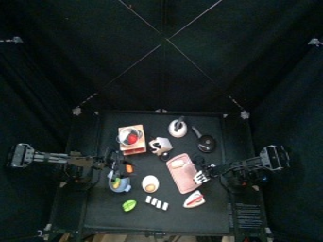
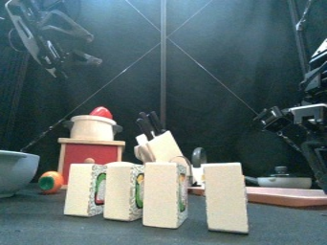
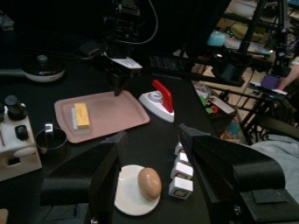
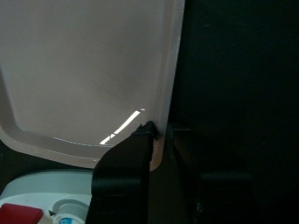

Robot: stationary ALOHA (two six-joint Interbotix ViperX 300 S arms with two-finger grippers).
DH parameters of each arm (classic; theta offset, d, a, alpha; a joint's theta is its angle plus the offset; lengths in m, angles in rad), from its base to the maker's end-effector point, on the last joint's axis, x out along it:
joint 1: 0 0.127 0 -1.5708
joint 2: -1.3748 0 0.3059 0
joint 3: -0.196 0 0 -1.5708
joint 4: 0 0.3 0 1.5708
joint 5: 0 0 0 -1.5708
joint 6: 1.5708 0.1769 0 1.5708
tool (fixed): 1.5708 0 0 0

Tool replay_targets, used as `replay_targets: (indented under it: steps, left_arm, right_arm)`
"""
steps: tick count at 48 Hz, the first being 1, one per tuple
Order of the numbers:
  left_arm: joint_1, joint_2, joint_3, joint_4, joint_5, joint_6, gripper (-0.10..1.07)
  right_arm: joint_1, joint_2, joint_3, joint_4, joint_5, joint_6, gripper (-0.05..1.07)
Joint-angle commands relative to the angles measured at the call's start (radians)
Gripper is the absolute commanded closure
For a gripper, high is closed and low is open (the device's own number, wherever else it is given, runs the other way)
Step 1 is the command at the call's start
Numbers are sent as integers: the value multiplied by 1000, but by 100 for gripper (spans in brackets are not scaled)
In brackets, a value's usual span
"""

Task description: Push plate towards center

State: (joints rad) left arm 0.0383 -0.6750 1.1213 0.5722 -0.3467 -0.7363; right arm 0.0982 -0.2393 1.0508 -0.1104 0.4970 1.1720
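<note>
Desk [image 1: 94, 194] is crowded. Plate [image 1: 183, 173] sits right of frame centre in the top view, w/ the right end effector [image 3: 121, 87] at its edge, jaws part open, gripping nothing. Best keep the tip low, push slow and straight. Left end effector [image 3: 158, 175] hangs open at frame left.

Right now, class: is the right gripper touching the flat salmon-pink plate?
Touching. The right wrist view shows a finger of the right gripper pressed against the rim of the flat salmon-pink plate, no gap visible.
</note>
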Motion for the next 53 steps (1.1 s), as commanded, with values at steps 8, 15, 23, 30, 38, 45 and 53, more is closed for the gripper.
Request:
replay_targets:
  steps: [8,15,23,30,38,45,53]
  left_arm:
    - [-3,0,-12,-3,-3,-2,10]
    - [-3,0,-12,-9,-3,2,10]
    - [-5,0,-11,-8,-3,2,10]
    - [-5,0,-9,-9,-3,2,10]
    - [-5,-2,-8,-9,-3,2,10]
    - [-5,0,-8,-8,-3,3,10]
    - [-5,0,-8,-8,-3,3,10]
  right_arm:
    - [41,95,-115,-5,0,-6,45]
    - [44,130,-155,-26,0,-8,45]
    - [44,132,-169,-64,15,-3,44]
    - [40,118,-170,-83,41,-3,43]
    - [35,98,-176,-101,49,-2,34]
    - [37,81,-178,-106,51,-5,19]
    - [38,51,-179,-110,51,-5,12]
